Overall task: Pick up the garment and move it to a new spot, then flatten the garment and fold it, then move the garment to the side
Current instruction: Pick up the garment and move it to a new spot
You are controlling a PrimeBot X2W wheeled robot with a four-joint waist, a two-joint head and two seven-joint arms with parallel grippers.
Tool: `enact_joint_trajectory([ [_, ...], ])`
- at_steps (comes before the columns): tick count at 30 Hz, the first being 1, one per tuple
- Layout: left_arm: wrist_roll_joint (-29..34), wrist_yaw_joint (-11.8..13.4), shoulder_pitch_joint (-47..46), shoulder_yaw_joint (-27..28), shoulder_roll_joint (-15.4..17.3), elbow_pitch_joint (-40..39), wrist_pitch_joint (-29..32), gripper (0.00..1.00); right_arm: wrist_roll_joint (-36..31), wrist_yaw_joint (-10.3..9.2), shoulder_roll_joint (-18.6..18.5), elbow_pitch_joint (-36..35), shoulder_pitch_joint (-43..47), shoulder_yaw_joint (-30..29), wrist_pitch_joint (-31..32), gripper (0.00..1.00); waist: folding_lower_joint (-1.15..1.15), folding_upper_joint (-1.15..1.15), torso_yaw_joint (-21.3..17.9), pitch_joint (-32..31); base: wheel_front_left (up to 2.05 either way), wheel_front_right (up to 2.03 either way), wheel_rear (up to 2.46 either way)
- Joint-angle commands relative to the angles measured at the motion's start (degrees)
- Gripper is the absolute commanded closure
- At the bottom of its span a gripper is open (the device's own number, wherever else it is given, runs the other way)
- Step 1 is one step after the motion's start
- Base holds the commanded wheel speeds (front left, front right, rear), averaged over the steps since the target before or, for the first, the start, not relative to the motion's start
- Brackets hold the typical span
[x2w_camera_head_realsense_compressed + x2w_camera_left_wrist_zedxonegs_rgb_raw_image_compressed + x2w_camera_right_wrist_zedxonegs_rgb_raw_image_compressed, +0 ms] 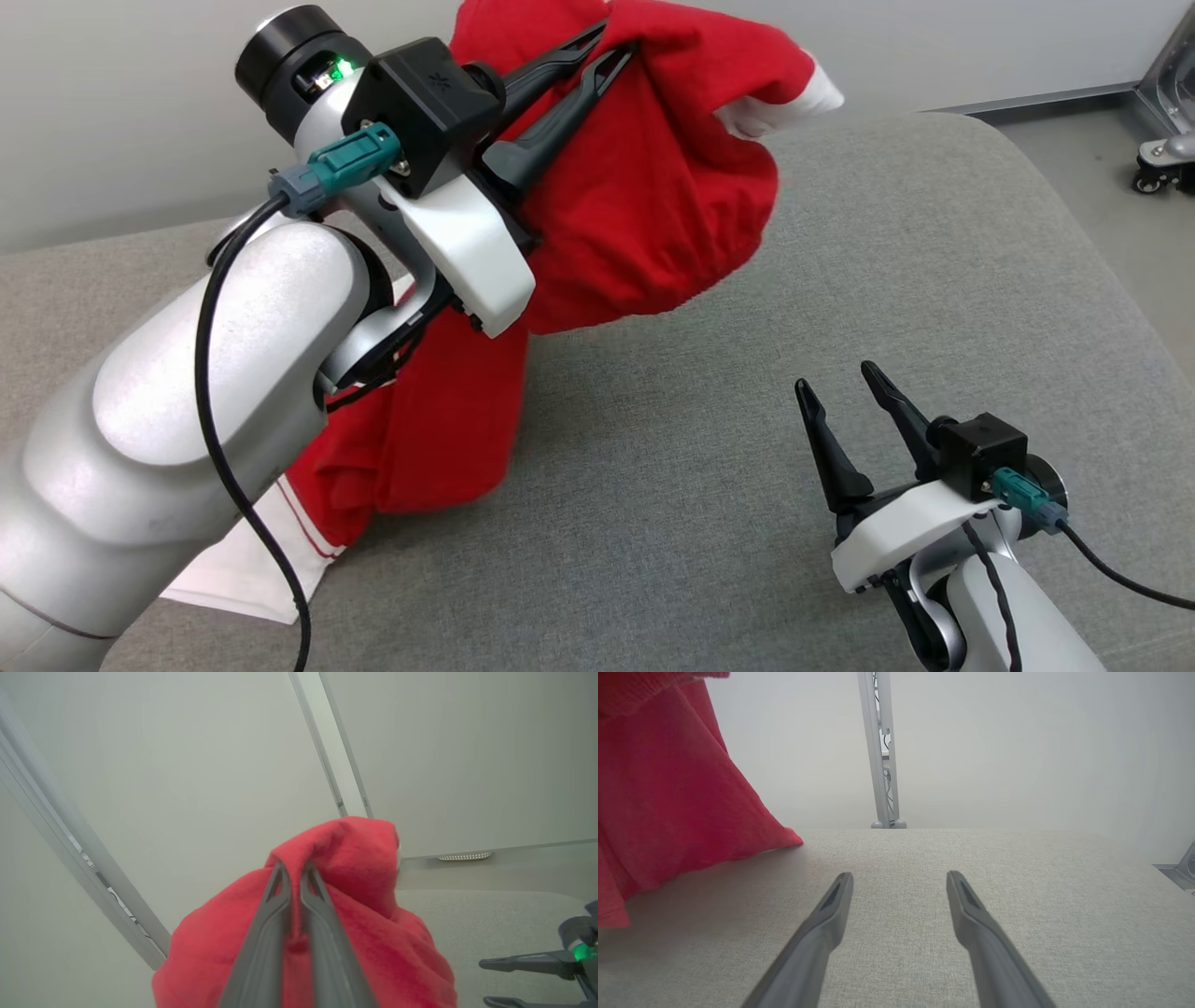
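The garment (653, 187) is red with white trim and hangs lifted over the grey cushioned surface (747, 485), its lower end still resting at the left. My left gripper (611, 42) is raised and shut on a bunched fold near the garment's top; in the left wrist view the two fingers pinch the red garment (355, 858) at the gripper tips (294, 868). My right gripper (840, 378) stands open low at the right, nothing between its fingers (833, 905), apart from the garment (668, 802), which hangs to its left.
A pale wall and a metal post (880, 751) stand behind the surface. At the far right, past the surface's rounded edge, is floor with a wheeled base (1162, 159). Bare grey fabric stretches between the two grippers.
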Motion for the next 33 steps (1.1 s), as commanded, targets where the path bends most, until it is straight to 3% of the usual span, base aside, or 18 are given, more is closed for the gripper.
enact_joint_trajectory([
  [1, -0.1, 0.5, -0.6, 0.6, 0.3, -0.1, -0.3, 1.00, 0.3, 0.00, -0.2, 0.1, 0.0, -0.1, -0.5, 0.00, 0.00, 0.00, -0.1, 0.1, 0.00, 0.00, 0.00],
  [14, -3.1, 3.0, 10.6, -0.1, 0.2, 6.1, -6.1, 1.00, -0.1, 0.00, -0.2, 0.3, -0.6, -0.7, -0.9, 0.00, 0.00, 0.00, 1.3, 1.4, 0.00, 0.00, 0.00],
  [22, -5.0, 0.1, 18.0, -3.4, -6.0, 15.9, -11.2, 1.00, -0.5, 0.00, -0.2, 0.9, -1.0, -0.3, -0.7, 0.00, 0.00, 0.00, 3.4, 1.3, 0.00, 0.00, 0.00],
  [31, -2.9, -2.4, 19.9, -5.8, -12.2, 27.0, -13.3, 1.00, -0.8, 0.00, -0.2, 0.6, -1.3, 0.0, -0.2, 0.00, 0.00, 0.00, 3.6, 1.7, 0.00, 0.00, 0.00],
  [32, -2.9, -2.8, 20.1, -5.9, -12.8, 28.4, -13.4, 0.90, -0.9, 0.00, -0.2, 0.6, -1.3, 0.1, -0.1, 0.00, 0.00, 0.00, 3.6, 1.8, 0.00, 0.00, 0.00],
  [33, -2.3, -2.8, 19.9, -6.0, -13.4, 29.7, -13.5, 0.58, -0.9, 0.00, -0.2, 0.6, -1.3, 0.1, 0.0, 0.00, 0.00, 0.00, 3.7, 1.8, 0.00, 0.00, 0.00],
])
